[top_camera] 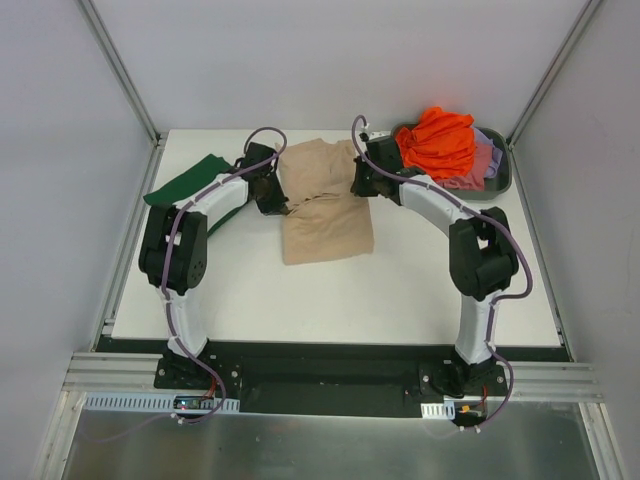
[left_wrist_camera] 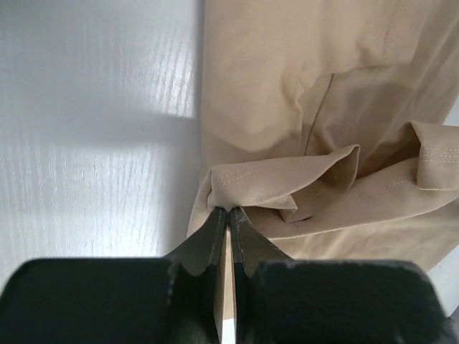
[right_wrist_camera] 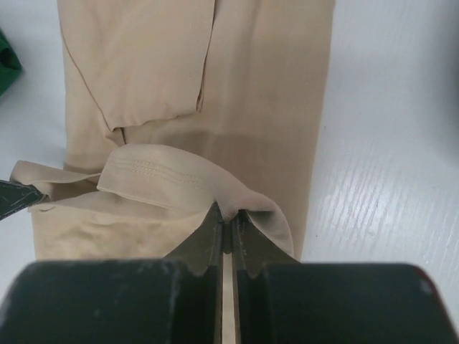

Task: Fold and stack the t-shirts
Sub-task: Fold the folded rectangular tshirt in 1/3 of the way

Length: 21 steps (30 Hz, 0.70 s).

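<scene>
Beige t-shirt [top_camera: 325, 225] lies partly folded at the middle of the table, toward the far edge, pinched at both sides.

On the white table [top_camera: 330, 300] the beige t-shirt has its far part raised and creased between the arms, and its near part lies flat. At the far right, a grey tub [top_camera: 506, 170] holds a heaped orange tee [top_camera: 437, 140] with pink and lavender tees [top_camera: 480, 165] beside it. A dark green tee [top_camera: 185, 185] lies at the far left. The left gripper [left_wrist_camera: 228, 215] is clenched on the shirt's stitched left edge. The right gripper [right_wrist_camera: 228, 215] is clamped on a fold of its right edge.
</scene>
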### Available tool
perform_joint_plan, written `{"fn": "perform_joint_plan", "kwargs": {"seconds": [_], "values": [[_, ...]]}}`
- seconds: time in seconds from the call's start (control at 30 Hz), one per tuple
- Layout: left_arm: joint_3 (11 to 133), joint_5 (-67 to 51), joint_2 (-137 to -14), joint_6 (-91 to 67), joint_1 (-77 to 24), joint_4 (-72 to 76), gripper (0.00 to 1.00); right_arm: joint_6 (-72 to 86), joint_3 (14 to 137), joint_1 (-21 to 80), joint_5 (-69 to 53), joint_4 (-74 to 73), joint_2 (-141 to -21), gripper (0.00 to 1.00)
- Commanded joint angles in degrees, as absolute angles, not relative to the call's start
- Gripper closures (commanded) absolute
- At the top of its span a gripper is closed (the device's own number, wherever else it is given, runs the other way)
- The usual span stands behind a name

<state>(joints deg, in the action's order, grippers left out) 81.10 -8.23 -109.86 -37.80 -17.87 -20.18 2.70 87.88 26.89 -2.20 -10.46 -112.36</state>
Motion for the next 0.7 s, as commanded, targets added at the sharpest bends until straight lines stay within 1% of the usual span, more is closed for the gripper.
{"fn": "perform_joint_plan", "kwargs": {"seconds": [0.0,0.1,0.2,0.27,0.3,0.33,0.37,0.4,0.43,0.47,0.5,0.53,0.57,0.63,0.67], "values": [[85.42,-6.68,-112.23,-36.04,-16.70,-21.97,1.00,1.58,92.02,26.11,-2.81,-6.86,-114.43,0.99],[86.92,-6.94,-113.73,-35.77,-16.44,-22.06,0.99,1.58,92.99,25.67,-2.55,-6.77,-116.45,0.99],[88.50,-8.34,-114.96,-35.07,-16.26,-22.24,0.87,2.20,93.16,25.14,-2.63,-6.59,-117.60,0.99],[89.38,-10.18,-115.49,-34.11,-16.26,-22.32,0.78,2.28,93.60,24.96,-3.16,-6.33,-118.38,0.95],[89.56,-10.63,-115.58,-33.67,-16.26,-22.32,0.71,2.11,94.13,24.87,-3.69,-6.42,-118.74,0.90],[89.82,-10.90,-115.40,-33.40,-16.26,-22.50,0.60,2.02,94.74,24.79,-4.30,-6.59,-118.91,0.85],[89.82,-11.33,-114.97,-33.22,-16.17,-22.67,0.54,2.20,95.18,24.79,-4.65,-6.85,-118.83,0.83],[89.65,-11.69,-114.44,-32.96,-16.17,-22.76,0.46,2.20,95.19,24.79,-4.92,-7.12,-118.48,0.78],[89.21,-12.12,-113.48,-32.87,-16.17,-22.76,0.39,2.20,95.19,24.70,-5.36,-7.29,-117.69,0.69],[88.60,-12.39,-112.42,-32.78,-16.17,-22.76,0.31,2.20,94.75,24.70,-5.54,-7.47,-116.90,0.54],[87.81,-12.57,-110.76,-32.78,-16.17,-22.76,0.24,2.02,94.05,24.78,-5.80,-7.56,-115.68,0.42],[87.02,-12.57,-109.18,-32.78,-16.17,-22.76,0.18,1.93,93.17,24.79,-6.15,-7.56,-114.62,0.37],[85.71,-12.66,-107.77,-32.78,-16.17,-22.76,0.09,1.93,92.12,24.79,-6.50,-7.65,-113.13,0.28],[82.72,-12.66,-104.08,-33.31,-16.26,-22.76,0.01,1.58,89.57,25.05,-7.46,-8.00,-110.14,0.07],[80.70,-12.48,-102.32,-33.75,-16.26,-22.76,0.01,1.50,87.65,25.57,-7.56,-8.43,-108.39,0.04]]}}
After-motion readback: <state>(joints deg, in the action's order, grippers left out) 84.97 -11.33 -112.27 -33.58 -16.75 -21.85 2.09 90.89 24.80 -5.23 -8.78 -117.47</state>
